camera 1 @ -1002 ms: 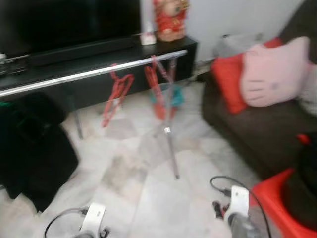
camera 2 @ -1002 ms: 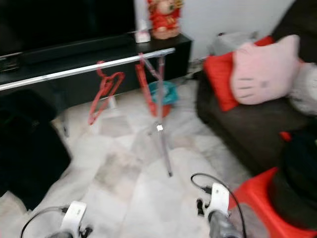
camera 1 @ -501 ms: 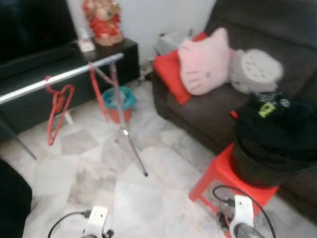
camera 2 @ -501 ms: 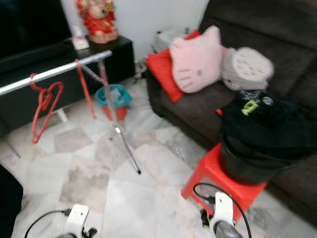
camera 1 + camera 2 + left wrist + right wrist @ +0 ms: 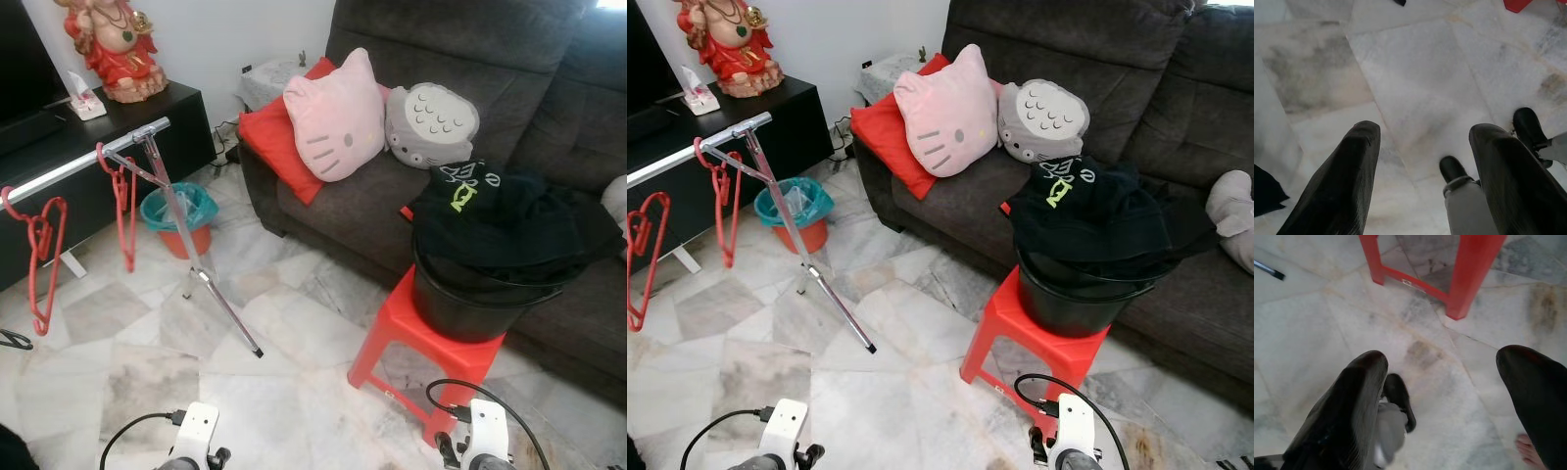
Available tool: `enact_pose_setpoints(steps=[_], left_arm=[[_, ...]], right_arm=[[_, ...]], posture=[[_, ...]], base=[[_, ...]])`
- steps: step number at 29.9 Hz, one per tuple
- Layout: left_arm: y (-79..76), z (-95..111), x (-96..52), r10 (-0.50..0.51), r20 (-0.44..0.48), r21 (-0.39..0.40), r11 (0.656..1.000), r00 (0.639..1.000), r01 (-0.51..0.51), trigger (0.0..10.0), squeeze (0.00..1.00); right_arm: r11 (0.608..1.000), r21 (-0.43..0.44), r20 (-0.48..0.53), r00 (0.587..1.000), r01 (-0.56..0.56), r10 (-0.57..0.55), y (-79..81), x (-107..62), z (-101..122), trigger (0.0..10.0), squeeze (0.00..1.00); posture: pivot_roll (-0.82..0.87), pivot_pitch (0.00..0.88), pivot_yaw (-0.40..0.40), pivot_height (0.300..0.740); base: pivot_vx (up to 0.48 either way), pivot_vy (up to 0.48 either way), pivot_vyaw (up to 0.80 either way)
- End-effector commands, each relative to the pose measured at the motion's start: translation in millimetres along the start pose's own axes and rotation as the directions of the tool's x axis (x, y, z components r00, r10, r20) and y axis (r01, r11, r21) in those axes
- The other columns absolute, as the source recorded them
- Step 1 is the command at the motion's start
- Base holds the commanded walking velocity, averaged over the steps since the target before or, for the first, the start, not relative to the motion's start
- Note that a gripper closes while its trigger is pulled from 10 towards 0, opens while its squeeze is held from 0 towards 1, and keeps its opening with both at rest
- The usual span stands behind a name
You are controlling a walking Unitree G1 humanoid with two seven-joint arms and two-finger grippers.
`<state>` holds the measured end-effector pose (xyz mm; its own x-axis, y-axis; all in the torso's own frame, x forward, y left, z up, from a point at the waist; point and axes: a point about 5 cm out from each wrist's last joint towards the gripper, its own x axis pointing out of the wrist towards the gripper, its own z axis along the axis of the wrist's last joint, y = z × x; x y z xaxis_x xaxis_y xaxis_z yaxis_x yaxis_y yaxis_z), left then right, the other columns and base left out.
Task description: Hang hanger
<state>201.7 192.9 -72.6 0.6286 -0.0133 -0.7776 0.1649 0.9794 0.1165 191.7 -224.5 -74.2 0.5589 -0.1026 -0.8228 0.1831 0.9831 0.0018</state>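
Two red hangers hang on the silver rail (image 5: 83,163) of a clothes rack at the left: a heart-shaped hanger (image 5: 37,257) and a narrower hanger (image 5: 126,209) near the rail's end. Both arms hang low, their wrists at the bottom of the eye views. In the left wrist view my left gripper (image 5: 1425,132) is open over the marble floor, holding nothing. My right gripper (image 5: 1442,357) is open too, above the floor beside a leg of the red stool (image 5: 1469,271).
A black bucket (image 5: 470,304) draped with black clothing (image 5: 500,220) stands on the red stool (image 5: 416,338) before a dark sofa (image 5: 549,98) with cushions. A teal bin (image 5: 176,211) sits behind the rack leg (image 5: 220,308). A person's toes (image 5: 1529,450) are near my right gripper.
The camera has swung to the right: the rack slid to the left of view, and the sofa, stool and bucket came into full view. Both arms still hang low.
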Motion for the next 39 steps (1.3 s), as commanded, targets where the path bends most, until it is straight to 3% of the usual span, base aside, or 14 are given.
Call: enact_pose_setpoints(steps=[1, 10, 23, 39], left_arm=[[3.2, 8, 0.9, 0.01, 0.029, -0.001, 1.0, 1.0, -0.01, 10.0, 0.0], [6.4, -2, -1.4, 0.01, 0.001, 0.022, 1.0, 1.0, -0.01, 10.0, 0.0], [2.4, 10, 1.5, 0.013, 0.037, -0.03, 0.999, 0.999, -0.012, 10.0, 0.0], [-0.3, 7, 1.8, 0.022, 0.018, -0.062, 0.998, 1.0, -0.02, 10.0, 0.0]], right_arm=[[1.0, -0.017, 0.012, 1.0, -0.002, 0.002, -0.7, 0.2, 4, 10.0, 0.0], [0.999, 0.041, 0.033, 0.999, 0.005, -0.007, 10.1, 2.1, 10, 10.0, 0.0], [0.999, 0.041, 0.048, 0.999, 0.005, -0.007, 13.1, 3.1, 18, 10.0, 0.0], [0.999, 0.041, 0.06, 0.998, 0.004, -0.007, 10.7, 3.5, 27, 10.0, 0.0]], posture=[[-0.12, 0.0, 0.029, 0.74], [-0.14, 0.0, 0.07, 0.74], [-0.12, 0.0, 0.065, 0.74], [-0.14, 0.0, 0.058, 0.74]], base=[[0.0, -0.3, -0.64], [0.0, -0.3, -0.63], [0.0, -0.07, 0.0], [0.016, 0.0, 0.0]])
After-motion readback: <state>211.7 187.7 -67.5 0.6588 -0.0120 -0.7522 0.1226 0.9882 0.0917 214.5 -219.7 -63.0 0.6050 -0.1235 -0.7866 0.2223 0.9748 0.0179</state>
